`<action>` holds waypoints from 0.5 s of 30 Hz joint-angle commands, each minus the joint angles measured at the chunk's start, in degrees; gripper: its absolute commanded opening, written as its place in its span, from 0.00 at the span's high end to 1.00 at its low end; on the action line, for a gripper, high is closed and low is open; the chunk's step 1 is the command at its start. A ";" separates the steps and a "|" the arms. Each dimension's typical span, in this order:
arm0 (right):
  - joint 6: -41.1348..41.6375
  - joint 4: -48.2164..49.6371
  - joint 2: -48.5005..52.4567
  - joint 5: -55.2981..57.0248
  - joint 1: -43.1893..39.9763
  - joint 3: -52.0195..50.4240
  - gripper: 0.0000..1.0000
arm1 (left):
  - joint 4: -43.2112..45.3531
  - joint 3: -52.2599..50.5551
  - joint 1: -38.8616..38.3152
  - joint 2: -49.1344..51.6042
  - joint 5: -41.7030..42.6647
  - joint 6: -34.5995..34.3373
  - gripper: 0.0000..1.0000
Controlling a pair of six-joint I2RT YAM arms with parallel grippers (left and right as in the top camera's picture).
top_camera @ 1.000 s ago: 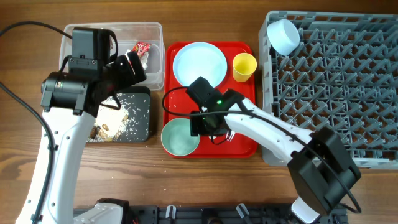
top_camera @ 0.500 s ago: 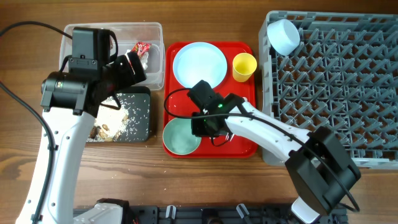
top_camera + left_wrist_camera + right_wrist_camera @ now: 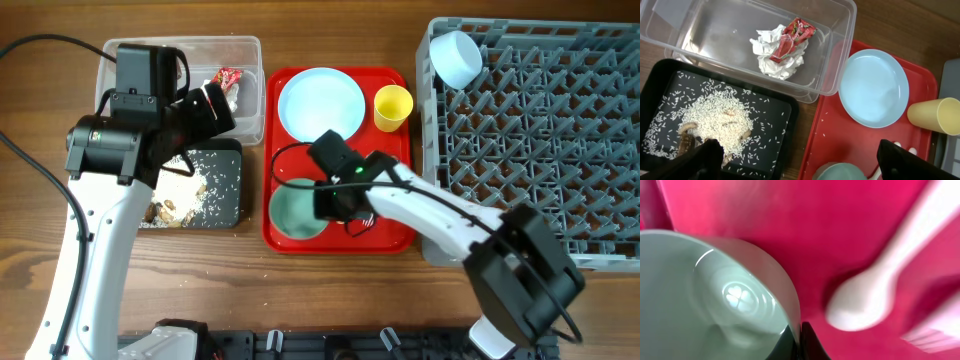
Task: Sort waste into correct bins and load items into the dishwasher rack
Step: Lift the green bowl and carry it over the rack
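Note:
My right gripper (image 3: pixel 325 205) is shut on the rim of a pale mint bowl (image 3: pixel 296 213) at the front left of the red serving tray (image 3: pixel 400 236). In the right wrist view the fingers (image 3: pixel 799 342) pinch the bowl wall (image 3: pixel 715 295), with the white spoon (image 3: pixel 875 287) beside it. My left gripper (image 3: pixel 802 167) is open and empty, high over the bins. The red wrapper (image 3: pixel 792 40) and the napkin (image 3: pixel 771 60) lie in the clear tub (image 3: pixel 840 30). Rice scraps (image 3: pixel 715 117) lie in the black tray (image 3: pixel 785 135). The second bowl (image 3: pixel 456 58) sits in the grey rack (image 3: pixel 540 130).
The pale blue plate (image 3: pixel 320 100) and the yellow cup (image 3: pixel 393 107) stand at the back of the red tray. The rack is right of the tray, the tub (image 3: pixel 250 60) and the black tray (image 3: pixel 228 180) are left of it. A cable loops near the bowl.
My right gripper has drawn the bowl a little right and back, further onto the red tray. The left arm has not moved.

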 commanded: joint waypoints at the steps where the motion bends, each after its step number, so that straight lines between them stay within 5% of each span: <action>1: -1.66 -3.23 -12.35 6.99 -5.99 4.81 0.96 | 0.11 0.74 0.26 -0.09 -0.55 0.68 0.00; 10: -1.49 -12.59 -36.15 43.65 -19.45 5.97 0.96 | 0.11 0.74 0.26 -0.09 -0.55 0.68 0.00; 15: -1.90 -14.40 -37.62 67.58 -21.51 5.97 0.96 | 0.11 0.74 0.26 -0.09 -0.55 0.68 0.00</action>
